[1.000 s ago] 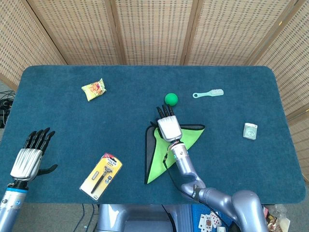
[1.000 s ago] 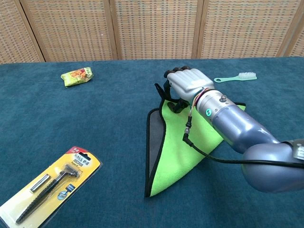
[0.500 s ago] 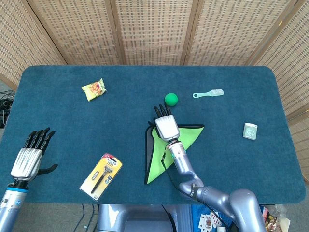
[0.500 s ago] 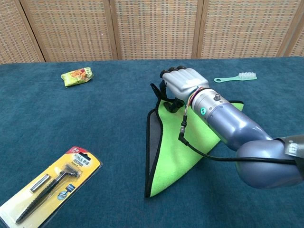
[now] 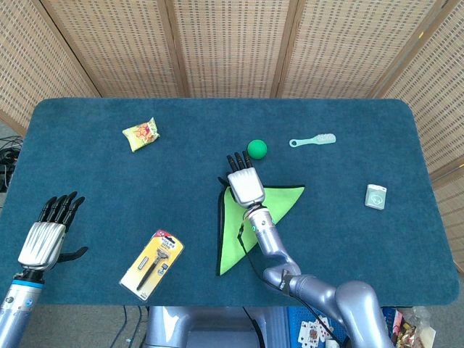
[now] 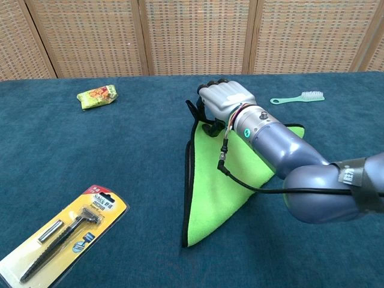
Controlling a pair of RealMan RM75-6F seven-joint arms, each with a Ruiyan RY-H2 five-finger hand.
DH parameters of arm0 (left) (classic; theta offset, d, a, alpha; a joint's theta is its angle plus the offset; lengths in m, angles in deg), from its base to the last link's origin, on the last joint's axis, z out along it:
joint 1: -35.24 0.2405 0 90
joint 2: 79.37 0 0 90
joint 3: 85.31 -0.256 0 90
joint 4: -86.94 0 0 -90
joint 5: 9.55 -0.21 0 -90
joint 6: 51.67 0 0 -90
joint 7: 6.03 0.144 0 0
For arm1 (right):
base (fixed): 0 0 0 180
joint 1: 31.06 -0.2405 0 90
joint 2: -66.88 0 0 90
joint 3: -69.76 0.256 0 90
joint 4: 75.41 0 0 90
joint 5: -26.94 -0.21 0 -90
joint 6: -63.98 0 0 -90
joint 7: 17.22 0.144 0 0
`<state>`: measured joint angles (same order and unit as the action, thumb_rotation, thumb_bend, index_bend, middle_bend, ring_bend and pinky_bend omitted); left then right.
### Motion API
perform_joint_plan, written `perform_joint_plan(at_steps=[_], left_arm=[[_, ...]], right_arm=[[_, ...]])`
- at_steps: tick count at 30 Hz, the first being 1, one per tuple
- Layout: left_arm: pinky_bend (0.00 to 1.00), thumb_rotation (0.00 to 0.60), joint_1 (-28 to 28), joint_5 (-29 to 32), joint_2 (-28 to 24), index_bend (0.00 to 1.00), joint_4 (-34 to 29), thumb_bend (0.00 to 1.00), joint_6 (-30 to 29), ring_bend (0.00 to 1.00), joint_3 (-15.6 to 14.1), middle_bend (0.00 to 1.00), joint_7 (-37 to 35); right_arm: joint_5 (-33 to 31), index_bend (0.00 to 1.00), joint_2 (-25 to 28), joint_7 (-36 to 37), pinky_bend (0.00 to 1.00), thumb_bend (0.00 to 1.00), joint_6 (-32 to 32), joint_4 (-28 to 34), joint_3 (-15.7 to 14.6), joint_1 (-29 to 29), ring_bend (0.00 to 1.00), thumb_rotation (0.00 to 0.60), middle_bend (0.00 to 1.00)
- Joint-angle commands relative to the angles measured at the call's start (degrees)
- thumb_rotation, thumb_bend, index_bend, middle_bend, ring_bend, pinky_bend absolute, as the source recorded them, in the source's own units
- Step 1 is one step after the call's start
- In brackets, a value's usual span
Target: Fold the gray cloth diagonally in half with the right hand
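Note:
The gray cloth [image 5: 238, 226] lies folded into a triangle at mid-table, its lime-green side up and a dark edge along the left [image 6: 221, 186]. My right hand [image 5: 244, 183] is over the triangle's top left corner. In the chest view its curled fingers [image 6: 223, 101] pinch that corner, and the black hem rises from the table into them. The forearm crosses the cloth's right half. My left hand [image 5: 45, 235] hovers with spread fingers at the table's front left, holding nothing.
A snack packet [image 5: 141, 133] lies at the back left, and a carded razor pack [image 5: 152, 261] at the front left. A green ball [image 5: 257, 148] sits just beyond my right hand, with a mint toothbrush [image 5: 313, 140] further right. A small white box [image 5: 375, 196] lies at the right.
My right hand has carried the cloth corner leftward and slightly away from me. The gray strip along the left edge has narrowed to almost nothing. The left hand has not moved.

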<state>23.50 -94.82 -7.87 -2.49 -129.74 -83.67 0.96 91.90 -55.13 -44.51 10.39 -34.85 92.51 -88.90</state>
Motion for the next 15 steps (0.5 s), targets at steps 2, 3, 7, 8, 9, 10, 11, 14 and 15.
perform_joint_plan(at_steps=[2, 3, 7, 8, 9, 10, 11, 14, 15], left_arm=[[0.0, 0.6, -0.05, 0.06, 0.04, 0.0, 0.01, 0.16, 0.01, 0.0, 0.04, 0.0, 0.13], [0.0, 0.6, -0.05, 0.08, 0.05, 0.0, 0.01, 0.16, 0.03, 0.0, 0.04, 0.0, 0.15], [0.0, 0.6, -0.17, 0.06, 0.21, 0.0, 0.09, 0.16, 0.29, 0.0, -0.1, 0.0, 0.39], [0.0, 0.6, -0.2, 0.03, 0.24, 0.0, 0.1, 0.16, 0.37, 0.0, -0.16, 0.0, 0.46], [0.0, 0.6, -0.24, -0.02, 0.28, 0.0, 0.11, 0.16, 0.43, 0.0, -0.2, 0.0, 0.5], [0.0, 0.6, -0.26, -0.07, 0.31, 0.0, 0.11, 0.16, 0.43, 0.0, -0.22, 0.0, 0.55], [0.0, 0.6, -0.27, -0.09, 0.33, 0.0, 0.11, 0.16, 0.43, 0.0, -0.24, 0.0, 0.6], [0.0, 0.6, -0.3, -0.07, 0.38, 0.0, 0.12, 0.16, 0.46, 0.0, -0.27, 0.0, 0.73], [0.0, 0.6, -0.31, -0.09, 0.38, 0.0, 0.09, 0.16, 0.44, 0.0, -0.27, 0.0, 0.78]], right_arm=[[-0.29, 0.64, -0.41, 0.66, 0.0, 0.54, 0.83, -1.25, 0.18, -0.63, 0.0, 0.6, 0.12], [-0.31, 0.64, -0.47, 0.75, 0.0, 0.54, 0.97, -1.47, 0.14, -0.68, 0.0, 0.6, 0.12], [-0.43, 0.64, -0.98, 1.26, 0.0, 0.54, 1.69, -3.0, -0.12, -0.92, 0.0, 0.6, 0.12], [-0.49, 0.64, -1.12, 1.42, 0.0, 0.54, 1.85, -3.43, -0.14, -0.96, 0.0, 0.6, 0.12], [-0.53, 0.64, -1.25, 1.62, 0.0, 0.54, 2.0, -3.83, -0.16, -1.02, 0.0, 0.6, 0.12], [-0.53, 0.64, -1.35, 1.76, 0.0, 0.54, 2.12, -4.27, -0.2, -1.07, 0.0, 0.6, 0.12], [-0.53, 0.64, -1.46, 1.91, 0.0, 0.54, 2.21, -4.67, -0.24, -1.12, 0.0, 0.6, 0.12], [-0.44, 0.64, -1.69, 2.47, 0.0, 0.54, 2.35, -5.56, -0.42, -1.12, 0.0, 0.6, 0.1], [-0.36, 0.63, -1.72, 2.56, 0.0, 0.54, 2.35, -5.77, -0.54, -1.08, 0.0, 0.6, 0.09]])
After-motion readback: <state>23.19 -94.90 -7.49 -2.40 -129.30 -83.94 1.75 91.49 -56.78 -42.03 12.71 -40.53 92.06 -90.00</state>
